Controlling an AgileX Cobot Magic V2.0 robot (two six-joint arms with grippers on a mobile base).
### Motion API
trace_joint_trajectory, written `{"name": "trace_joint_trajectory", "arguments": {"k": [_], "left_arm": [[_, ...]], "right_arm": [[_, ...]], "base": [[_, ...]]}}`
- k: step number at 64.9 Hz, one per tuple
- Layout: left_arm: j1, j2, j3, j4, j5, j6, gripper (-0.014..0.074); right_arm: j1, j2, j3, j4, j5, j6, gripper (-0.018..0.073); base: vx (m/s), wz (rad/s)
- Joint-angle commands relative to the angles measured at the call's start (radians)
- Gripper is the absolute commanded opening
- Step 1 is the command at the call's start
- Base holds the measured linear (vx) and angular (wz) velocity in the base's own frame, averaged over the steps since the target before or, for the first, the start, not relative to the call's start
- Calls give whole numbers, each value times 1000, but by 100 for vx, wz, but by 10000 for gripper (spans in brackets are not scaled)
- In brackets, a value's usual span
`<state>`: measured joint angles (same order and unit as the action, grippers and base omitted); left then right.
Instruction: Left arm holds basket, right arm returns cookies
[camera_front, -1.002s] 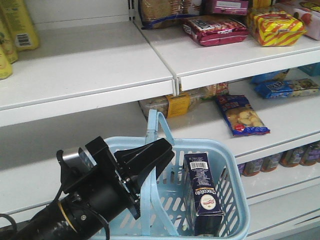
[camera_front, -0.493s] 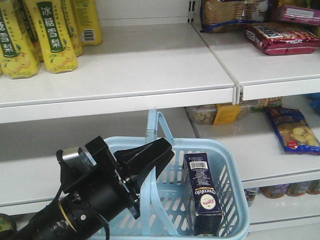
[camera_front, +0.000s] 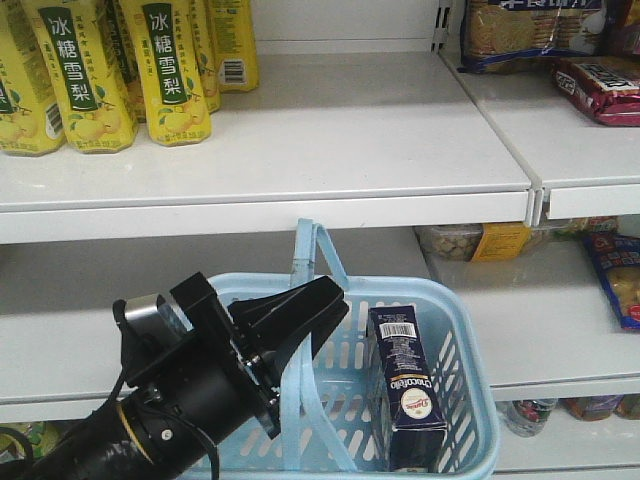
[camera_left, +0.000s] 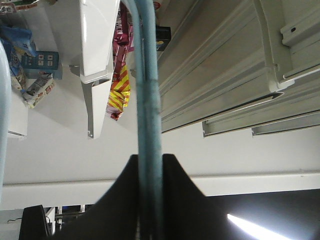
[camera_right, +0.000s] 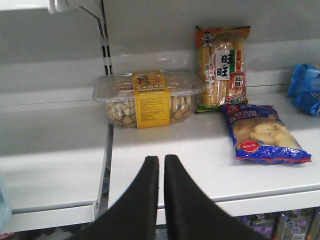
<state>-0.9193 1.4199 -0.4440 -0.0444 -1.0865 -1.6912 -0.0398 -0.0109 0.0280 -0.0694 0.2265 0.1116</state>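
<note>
Down at the right end of the pale blue basket, the cookies carton stands upright against the slotted wall, barcode label uppermost. The hoop handle rises at mid-basket, and the left gripper has its black fingers clamped either side of it, the arm hiding the basket's left half. Yellow drink bottles stand on the shelf above. The right gripper hovers with fingers nearly together, holding nothing, facing a clear tub and a blue snack bag.
</note>
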Motion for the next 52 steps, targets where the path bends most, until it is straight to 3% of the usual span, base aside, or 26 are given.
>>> {"name": "trace_joint_trajectory", "arguments": {"k": [1,52], "left_arm": [[-7,-39,-27,-1,-286,-3,-3],[-7,-39,-27,-1,-286,-3,-3]], "right_arm": [[-8,-12,18,-10,-71,-3,-6],[-8,-12,18,-10,-71,-3,-6]], "base": [[2,9],[2,9]]}}
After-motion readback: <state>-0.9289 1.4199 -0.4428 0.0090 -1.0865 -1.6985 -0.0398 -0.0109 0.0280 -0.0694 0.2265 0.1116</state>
